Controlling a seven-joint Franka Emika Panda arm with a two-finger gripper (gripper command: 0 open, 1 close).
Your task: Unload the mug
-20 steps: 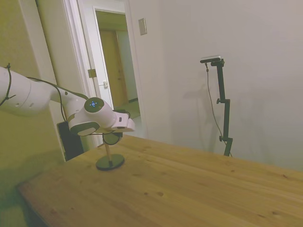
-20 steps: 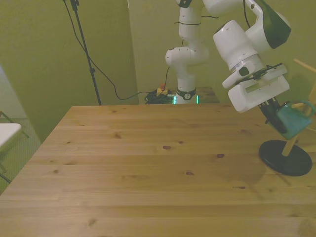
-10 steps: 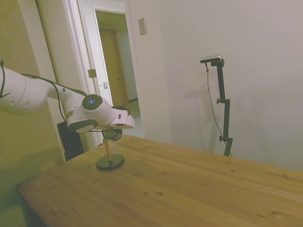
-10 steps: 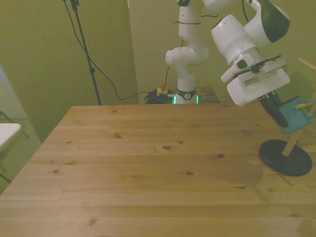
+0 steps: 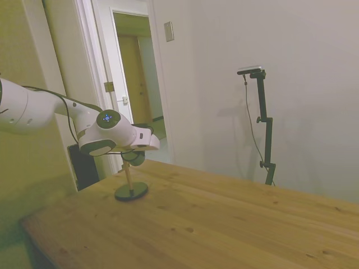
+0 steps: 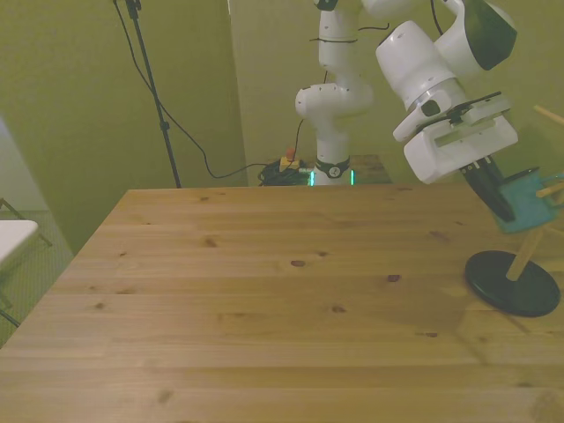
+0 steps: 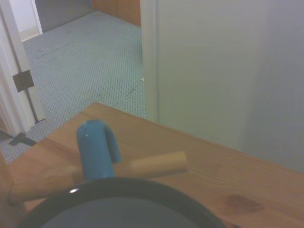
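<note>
Dark gripper [image 6: 500, 196] fingers pinch the small, smooth teal mug [image 6: 529, 201], holding it tilted above the wooden peg stand [image 6: 520, 269]. Its curved handle [image 7: 97, 148] loops around a pale round peg [image 7: 142, 166]. The stand's flat, dark, disc-shaped base [image 5: 131, 191] sits on the grainy plank table [image 6: 264, 308].

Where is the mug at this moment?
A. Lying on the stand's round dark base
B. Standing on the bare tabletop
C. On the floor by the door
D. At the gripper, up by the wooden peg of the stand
D: the mug sits at the gripper, raised beside a peg, well above the stand's base.
</note>
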